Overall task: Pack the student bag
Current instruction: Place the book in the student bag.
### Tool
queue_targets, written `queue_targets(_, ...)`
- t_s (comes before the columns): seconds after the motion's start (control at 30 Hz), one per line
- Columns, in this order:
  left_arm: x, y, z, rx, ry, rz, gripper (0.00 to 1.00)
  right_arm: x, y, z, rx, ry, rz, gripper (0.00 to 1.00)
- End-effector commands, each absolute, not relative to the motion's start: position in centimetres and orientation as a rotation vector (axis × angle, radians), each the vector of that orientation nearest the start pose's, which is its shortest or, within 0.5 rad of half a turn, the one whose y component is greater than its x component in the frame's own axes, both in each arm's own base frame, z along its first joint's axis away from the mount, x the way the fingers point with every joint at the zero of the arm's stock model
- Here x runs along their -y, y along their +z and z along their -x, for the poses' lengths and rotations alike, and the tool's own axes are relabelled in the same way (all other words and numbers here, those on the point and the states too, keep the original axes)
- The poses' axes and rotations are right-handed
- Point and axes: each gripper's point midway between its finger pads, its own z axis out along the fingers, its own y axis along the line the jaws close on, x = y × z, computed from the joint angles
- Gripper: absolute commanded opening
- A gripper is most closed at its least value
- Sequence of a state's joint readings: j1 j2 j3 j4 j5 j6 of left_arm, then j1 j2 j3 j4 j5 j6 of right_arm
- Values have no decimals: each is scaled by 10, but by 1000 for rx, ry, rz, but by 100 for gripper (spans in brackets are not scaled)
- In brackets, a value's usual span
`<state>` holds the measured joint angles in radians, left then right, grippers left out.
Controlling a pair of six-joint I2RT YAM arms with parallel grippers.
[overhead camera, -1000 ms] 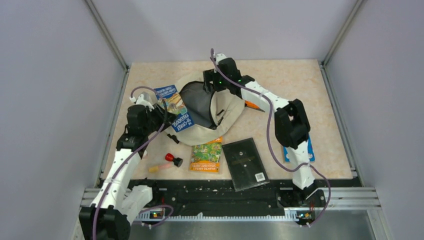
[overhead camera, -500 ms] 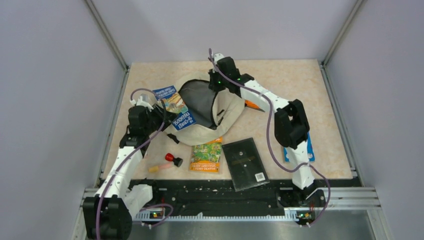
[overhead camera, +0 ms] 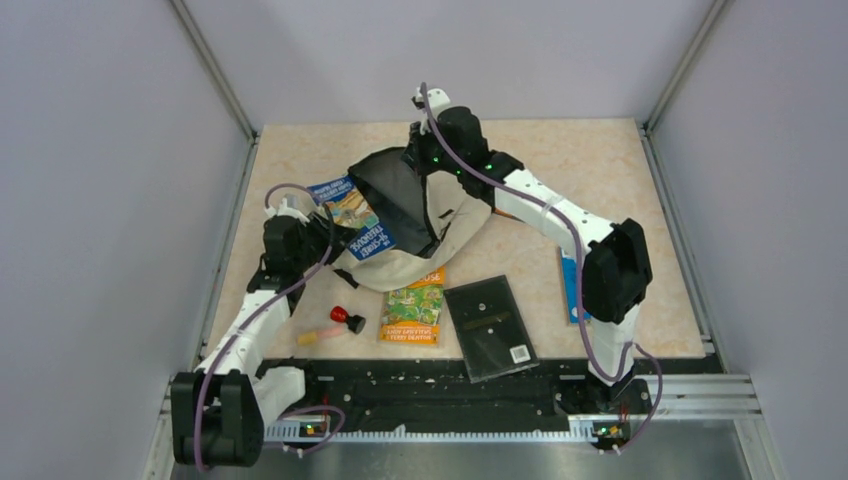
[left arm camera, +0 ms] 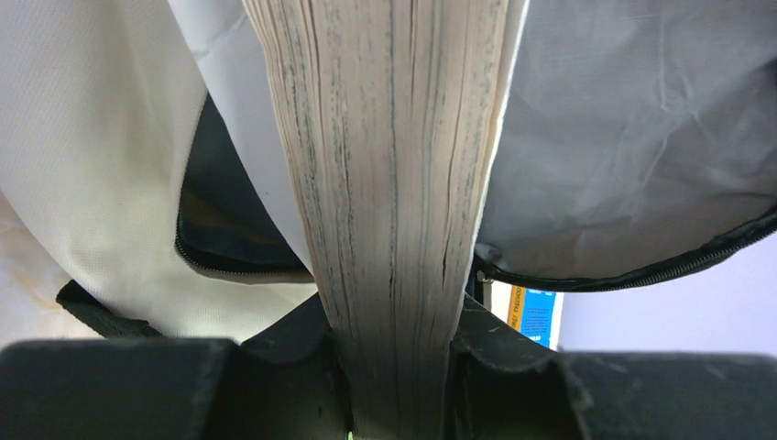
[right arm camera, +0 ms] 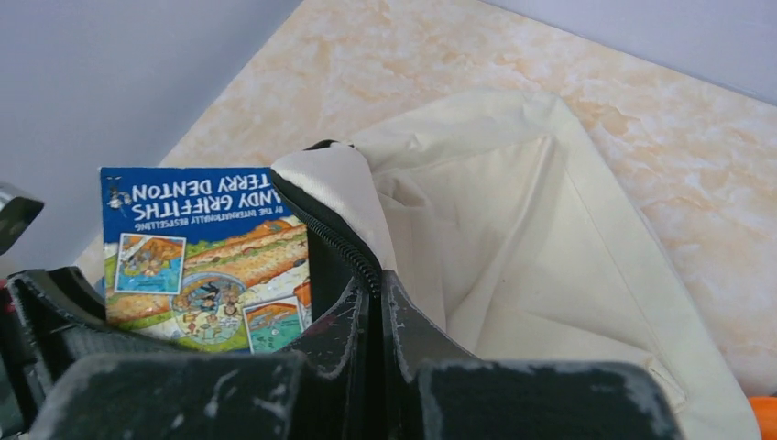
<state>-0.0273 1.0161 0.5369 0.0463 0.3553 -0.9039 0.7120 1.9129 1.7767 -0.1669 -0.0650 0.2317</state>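
We are at the step of putting a book into the bag. The big soft cream cloth student bag (overhead camera: 455,225) with black straps lies on the pale tabletop (overhead camera: 600,170), left of the middle and nearer the far edge. Its dark mouth opens toward the left edge. The right gripper (right arm camera: 377,312) is pinched shut on the bag's black zipper rim and holds the flap up. The left gripper (left arm camera: 394,380) squeezes the thick blue book (overhead camera: 352,215) with a picture cover by its page side, and the book's front end sits in the mouth, between the cloth sides. Next, we think, the book must slide deeper in while the flap is held high, so no corner snags the zipper. On the cover, upside down, we read "TERRY DENTON", "ANDY GRIFFITHS" and "BY THE INTERNATIONALLY BESTSELLING". The green and yellow book (overhead camera: 413,310) toward the near edge seems to show "OUSE" at its top. The flat black rectangle (overhead camera: 490,325) beside it has a white barcode sticker, too small to read.
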Motion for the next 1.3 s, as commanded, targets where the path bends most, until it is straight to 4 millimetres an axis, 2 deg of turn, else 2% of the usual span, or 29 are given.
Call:
queue_targets(0.0, 107, 185, -333, -1880, -1025, 602, 0, -396, 340, -419, -1703, 744, 450, 0)
queue_targets(0.37, 119, 170, -345, -1869, -1146, 659, 0, -403, 346, -405, -1683, 756, 470, 0)
queue_targets(0.73, 123, 182, -392, -1650, -1225, 802, 0, -420, 353, -379, -1660, 823, 508, 0)
queue_targets(0.93, 144, 178, -410, -1613, -1293, 831, 0, -428, 344, -376, -1682, 823, 532, 0)
queue_targets(1.1, 162, 176, -417, -1581, -1371, 815, 0, -437, 337, -371, -1701, 831, 575, 0)
queue_targets(1.27, 177, 174, -424, -1581, -1368, 804, 0, -447, 335, -365, -1703, 828, 615, 0)
